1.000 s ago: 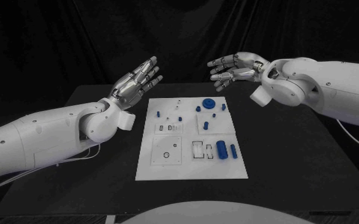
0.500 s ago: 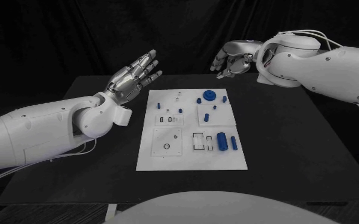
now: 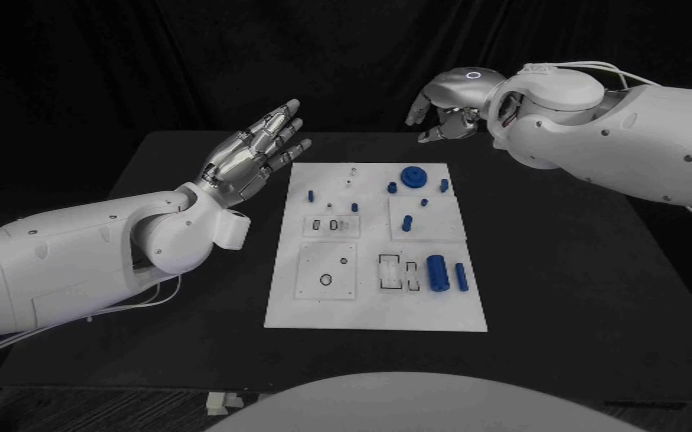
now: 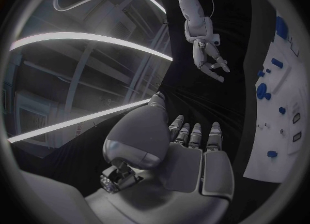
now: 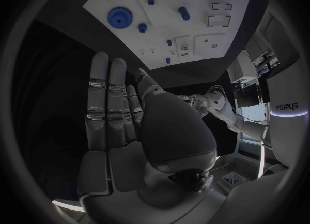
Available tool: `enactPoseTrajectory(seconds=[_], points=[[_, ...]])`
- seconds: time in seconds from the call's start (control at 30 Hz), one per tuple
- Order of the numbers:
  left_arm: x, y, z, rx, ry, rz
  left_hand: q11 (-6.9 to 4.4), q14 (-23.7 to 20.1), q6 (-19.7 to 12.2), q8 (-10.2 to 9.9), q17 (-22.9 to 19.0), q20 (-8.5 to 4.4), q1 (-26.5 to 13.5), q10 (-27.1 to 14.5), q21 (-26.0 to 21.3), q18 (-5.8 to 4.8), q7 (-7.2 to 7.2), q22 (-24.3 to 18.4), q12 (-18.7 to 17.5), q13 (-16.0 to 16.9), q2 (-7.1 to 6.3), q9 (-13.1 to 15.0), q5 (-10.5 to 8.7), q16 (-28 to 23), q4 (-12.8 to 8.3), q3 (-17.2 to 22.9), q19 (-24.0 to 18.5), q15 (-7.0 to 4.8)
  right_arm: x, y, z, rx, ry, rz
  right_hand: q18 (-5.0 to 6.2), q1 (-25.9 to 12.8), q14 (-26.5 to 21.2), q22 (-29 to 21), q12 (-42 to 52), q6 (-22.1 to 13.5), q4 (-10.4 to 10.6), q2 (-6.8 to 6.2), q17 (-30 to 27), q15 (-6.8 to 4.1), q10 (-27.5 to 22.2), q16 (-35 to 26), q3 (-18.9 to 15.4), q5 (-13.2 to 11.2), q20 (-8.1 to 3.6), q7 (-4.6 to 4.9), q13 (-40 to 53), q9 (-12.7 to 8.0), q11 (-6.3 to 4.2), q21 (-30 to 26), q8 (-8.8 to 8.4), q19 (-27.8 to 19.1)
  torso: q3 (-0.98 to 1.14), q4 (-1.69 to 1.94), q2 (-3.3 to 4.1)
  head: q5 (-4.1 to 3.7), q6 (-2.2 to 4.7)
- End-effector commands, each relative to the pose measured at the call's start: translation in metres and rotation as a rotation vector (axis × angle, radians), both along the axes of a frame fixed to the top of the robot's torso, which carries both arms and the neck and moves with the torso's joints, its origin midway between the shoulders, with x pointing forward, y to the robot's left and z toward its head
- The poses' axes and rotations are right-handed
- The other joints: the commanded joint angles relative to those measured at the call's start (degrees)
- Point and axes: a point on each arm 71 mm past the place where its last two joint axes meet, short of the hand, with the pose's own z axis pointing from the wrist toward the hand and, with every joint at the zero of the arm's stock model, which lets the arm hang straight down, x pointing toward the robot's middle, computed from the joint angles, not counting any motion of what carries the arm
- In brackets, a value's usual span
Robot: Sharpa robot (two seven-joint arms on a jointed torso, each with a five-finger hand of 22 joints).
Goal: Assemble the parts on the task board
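both arms raised, left hand flat with fingers spread, right hand loosely curled, empty.

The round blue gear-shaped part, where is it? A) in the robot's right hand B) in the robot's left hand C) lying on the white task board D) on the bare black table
C: the round blue gear-shaped part lies on the white task board, while the left hand and right hand hang above the table holding nothing.
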Motion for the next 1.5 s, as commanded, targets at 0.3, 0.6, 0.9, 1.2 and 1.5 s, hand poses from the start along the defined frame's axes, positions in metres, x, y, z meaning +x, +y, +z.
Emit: enactPoseTrajectory(seconds=[0.3, 0.6, 0.9, 1.2, 1.5], points=[[0.000, 0.003, 0.006, -0.024, -0.065, 0.012, 0.49, 0.08, 0.41, 0.25, -0.06, 0.08, 1.09, 0.12, -0.34, 0.90, -0.02, -0.06, -0.38, -0.09, -0.04, 0.02, 1.40, -0.21, -0.02, 0.58, -0.03, 0.41, -0.002, -0.001, -0.019, -0.033, -0.033, 0.053, 0.37, -2.16, -2.08, 2.40, -1.65, -1.05, 1.52, -0.52, 3.13, 0.01, -0.37, 2.94, 0.04, -1.88, 0.18, -0.32, 0.08, -0.21, 0.28, 1.94, -1.30, -1.53, -0.41, 2.11, 2.97, -1.55, 1.48], [0.001, 0.002, 0.005, -0.025, -0.062, 0.002, 0.59, 0.08, 0.65, 0.29, -0.06, 0.08, 1.27, 0.12, -0.34, 0.90, 0.08, -0.06, -0.38, -0.09, -0.03, 0.05, 1.71, -0.21, -0.04, 0.68, -0.03, 0.47, -0.006, -0.002, -0.031, -0.044, 0.008, 0.063, 0.37, -1.88, -2.42, 3.30, -2.52, -1.98, 1.22, -0.74, 3.89, 0.14, -0.87, 3.61, 0.43, -1.18, 0.27, -0.05, 0.03, -0.41, 0.67, 2.66, -1.48, -1.96, -0.71, 2.56, 3.56, -2.30, 2.06], [0.003, 0.000, 0.004, -0.025, -0.058, -0.008, 0.71, 0.08, 0.67, 0.29, -0.06, 0.11, 1.69, 0.12, -0.34, 0.89, 0.21, -0.06, -0.38, -0.09, 0.06, 0.05, 2.35, -0.21, -0.13, 0.96, -0.03, 0.62, -0.007, -0.002, -0.043, -0.060, 0.047, 0.066, 0.37, -1.27, -2.86, 4.28, -2.81, -2.75, 0.62, -0.64, 4.52, 0.20, 0.09, 4.05, 1.06, 0.10, 0.35, -0.34, 0.10, -0.46, 0.81, 3.41, -1.42, -2.56, -0.94, 2.53, 3.47, -2.67, 1.97], [0.004, 0.000, 0.003, -0.028, -0.054, -0.018, 0.95, 0.08, 1.00, 0.38, -0.06, 0.20, 3.05, 0.12, -0.34, 0.88, 0.42, -0.06, -0.38, -0.09, 0.01, 0.10, 4.34, -0.21, -0.53, 1.74, -0.03, 1.02, -0.006, -0.002, -0.059, -0.063, 0.068, 0.056, 0.42, -0.43, -2.70, 5.97, -3.58, -3.20, -0.38, -0.46, 5.52, 0.06, 0.83, 5.06, 2.02, 1.90, 0.21, -0.10, 0.04, -0.44, 0.84, 4.94, -1.33, -3.07, -1.13, 2.52, 3.44, -2.57, 1.83], [0.005, 0.000, 0.003, -0.031, -0.057, -0.020, 1.17, 0.08, 0.66, 0.30, -0.06, 0.28, 3.39, 0.12, -0.34, 0.92, 0.47, -0.06, -0.38, -0.09, 0.04, 0.06, 4.81, -0.21, -0.55, 1.98, -0.03, 1.17, -0.001, -0.002, -0.073, -0.063, 0.071, 0.041, 0.41, -0.35, -2.81, 7.23, -4.08, -2.46, -0.79, -0.38, 6.20, -0.03, 1.31, 5.77, 2.67, 3.09, 0.13, -0.28, 0.03, -0.36, 0.74, 6.04, -1.16, -3.68, -1.21, 2.52, 3.47, -2.30, 1.93]])
